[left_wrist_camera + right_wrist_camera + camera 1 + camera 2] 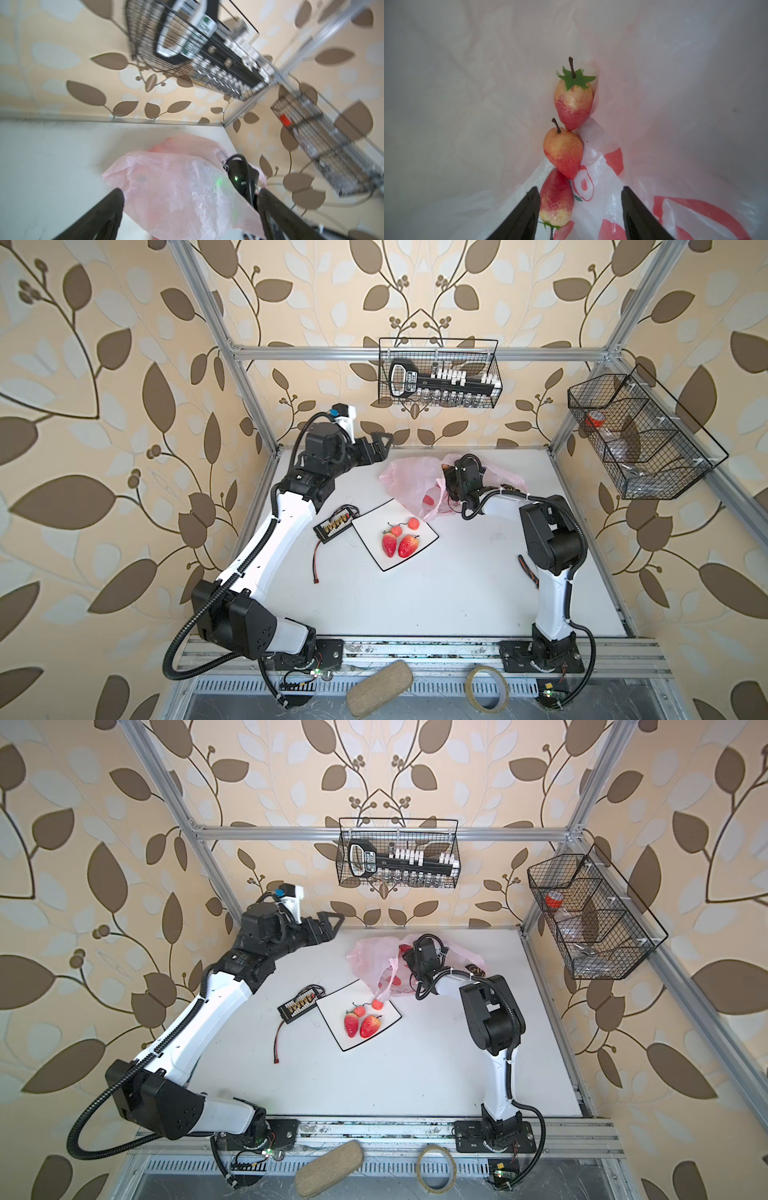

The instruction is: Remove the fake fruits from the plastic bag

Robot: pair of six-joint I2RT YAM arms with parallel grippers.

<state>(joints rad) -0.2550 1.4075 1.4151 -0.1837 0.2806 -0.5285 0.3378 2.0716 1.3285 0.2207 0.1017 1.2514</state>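
If I closed the parted right gripper now, bag could be pinched with the strawberry; left gripper is spread wide.

Left pincer, right pincer: jaws apart

Leaf-patterned beige wallpaper, aluminium frame, black wire basket on rear rail, white tabletop

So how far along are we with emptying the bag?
Done: two strawberries and two cherries lie on the white plate. In hand: nothing gripped yet; the right gripper is inside the plastic bag, jaws open, with the nearest strawberry between them, close by one finger. The left gripper hangs open near the bag. Left: three strawberries in the bag, that one included.
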